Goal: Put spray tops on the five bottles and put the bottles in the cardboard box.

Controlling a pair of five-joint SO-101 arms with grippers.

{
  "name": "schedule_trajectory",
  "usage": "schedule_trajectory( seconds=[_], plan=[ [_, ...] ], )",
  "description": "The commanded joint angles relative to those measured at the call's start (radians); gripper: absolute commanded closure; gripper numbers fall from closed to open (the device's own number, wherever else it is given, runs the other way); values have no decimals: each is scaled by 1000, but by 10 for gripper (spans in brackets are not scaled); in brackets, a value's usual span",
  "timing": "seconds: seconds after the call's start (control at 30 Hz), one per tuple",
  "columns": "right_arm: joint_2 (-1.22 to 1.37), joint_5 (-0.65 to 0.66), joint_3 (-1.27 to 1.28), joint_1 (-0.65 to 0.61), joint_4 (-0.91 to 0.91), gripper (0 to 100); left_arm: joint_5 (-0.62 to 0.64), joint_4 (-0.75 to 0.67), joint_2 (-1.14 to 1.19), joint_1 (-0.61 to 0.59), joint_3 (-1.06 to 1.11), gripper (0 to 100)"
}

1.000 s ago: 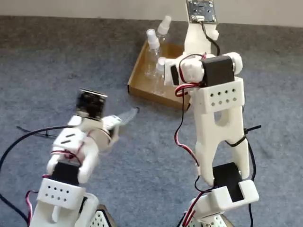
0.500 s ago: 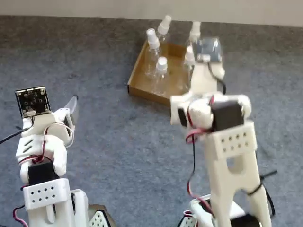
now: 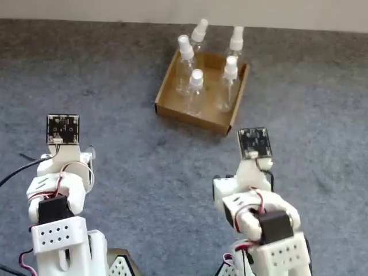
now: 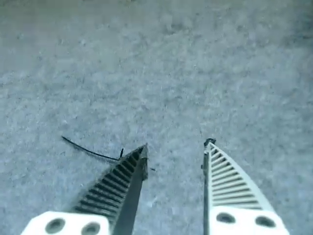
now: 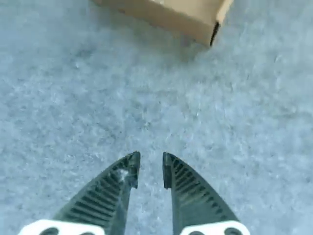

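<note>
1. Bottles [image 3: 196,96]: five in all, clear and colourless, each standing upright. Each carries a white spray top [image 3: 196,76], so five tops are counted.
2. Position of the bottles: all five stand inside the cardboard box [image 3: 192,117], which lies at 12 o'clock on the grey carpet [image 3: 115,86] in the high view. Three bottles stand along the box's 9 o'clock side and two along its 3 o'clock side.
3. Cardboard box: one, brown, shallow and open-topped, with low walls. It sits slightly turned on the carpet. One of its corners [image 5: 172,15] also appears in the right wrist view.
4. Left arm [image 3: 57,195]: one, white, at 7 o'clock in the high view. The left gripper [image 4: 174,152] hangs over the carpet with its fingers well apart and holds nothing. A thin black strand [image 4: 88,151] lies on the carpet just beside the tip of the dark finger.
5. Right arm [image 3: 256,207]: one, white, at 5 o'clock in the high view. The right gripper [image 5: 151,169] has two dark fingers with a narrow gap between their tips and holds nothing. The box lies toward 12 o'clock from it, well apart.
</note>
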Motion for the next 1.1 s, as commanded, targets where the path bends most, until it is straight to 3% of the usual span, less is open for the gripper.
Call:
schedule_trajectory(
  seconds=[0.0, 0.2, 0.5, 0.77, 0.9, 1.07],
  plan=[
    [-65, 60, -5, 16, -25, 961, 0, 0, -16, -10, 12, 828],
    [-148, 63, 35, 16, -19, 961, 0, 5, -16, -8, 67, 828],
    [-433, 66, 355, 15, -22, 961, 0, 0, -16, -8, 156, 828],
    [-427, 66, 453, 15, -22, 961, -2, -14, -16, -10, 197, 830],
    [-430, 66, 464, 16, -21, 961, -2, -124, -16, -12, 274, 832],
    [-430, 66, 561, 16, -28, 961, 0, -423, -16, -15, 414, 832]
  ],
)
